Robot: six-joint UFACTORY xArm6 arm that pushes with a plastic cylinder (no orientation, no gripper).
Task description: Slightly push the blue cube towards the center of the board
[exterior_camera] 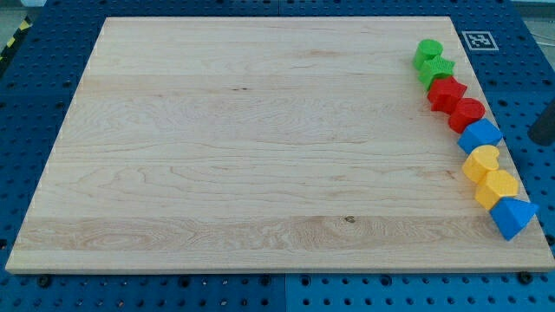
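Note:
The blue cube (479, 136) sits near the right edge of the wooden board (260, 156), in a line of blocks between a red block (466, 113) above it and a yellow block (481, 162) below it. A dark rod shows at the view's right edge, partly cut off. My tip (543, 141) is off the board, to the right of the blue cube and apart from it.
The line of blocks runs down the board's right edge: two green blocks (427, 52) (438, 69), a second red block (446, 94), a second yellow block (497, 186) and another blue block (512, 216) at the bottom. A blue pegboard table (35, 104) surrounds the board.

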